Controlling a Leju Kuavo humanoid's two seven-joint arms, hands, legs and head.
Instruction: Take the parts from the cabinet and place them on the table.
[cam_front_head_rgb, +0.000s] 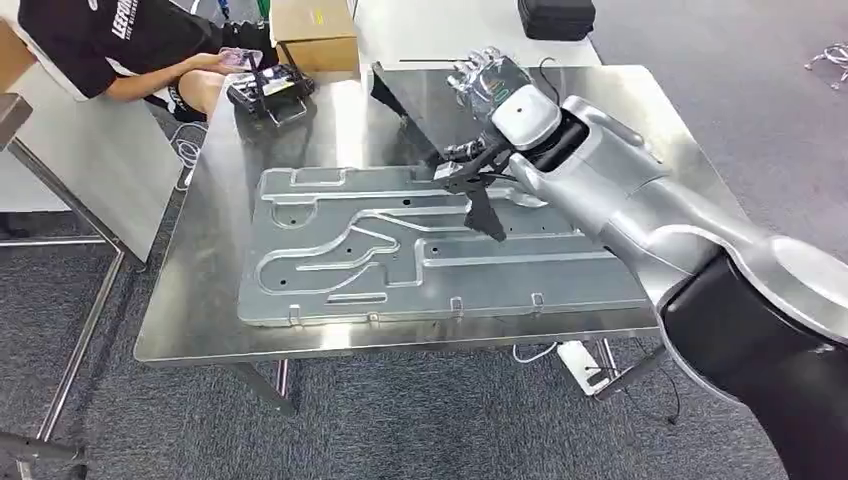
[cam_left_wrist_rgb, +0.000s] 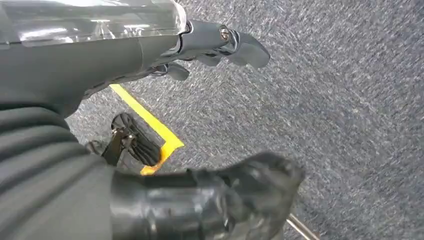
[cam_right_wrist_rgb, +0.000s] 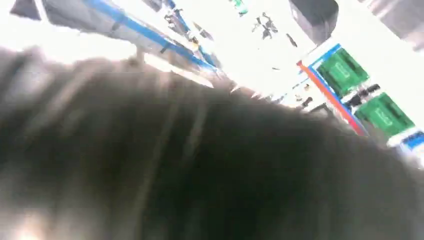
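A large flat stamped metal panel (cam_front_head_rgb: 420, 250) lies on the steel table (cam_front_head_rgb: 190, 310), covering most of its near half. My right arm reaches across the panel from the lower right. My right hand (cam_front_head_rgb: 487, 80) hovers above the bare tabletop just beyond the panel's far edge, fingers spread and nothing between them. The right wrist view is a dark blur close to the lens. My left hand (cam_left_wrist_rgb: 165, 55) hangs over grey carpet, with its fingers (cam_left_wrist_rgb: 245, 47) stretched out, the thumb (cam_left_wrist_rgb: 250, 190) apart and nothing held.
A seated person (cam_front_head_rgb: 120, 40) holding a phone is at the table's far left corner. A black controller (cam_front_head_rgb: 268, 92) and a cardboard box (cam_front_head_rgb: 315, 35) sit at the far left, a black case (cam_front_head_rgb: 556, 18) farther back. Yellow floor tape (cam_left_wrist_rgb: 150, 125) runs below my left hand.
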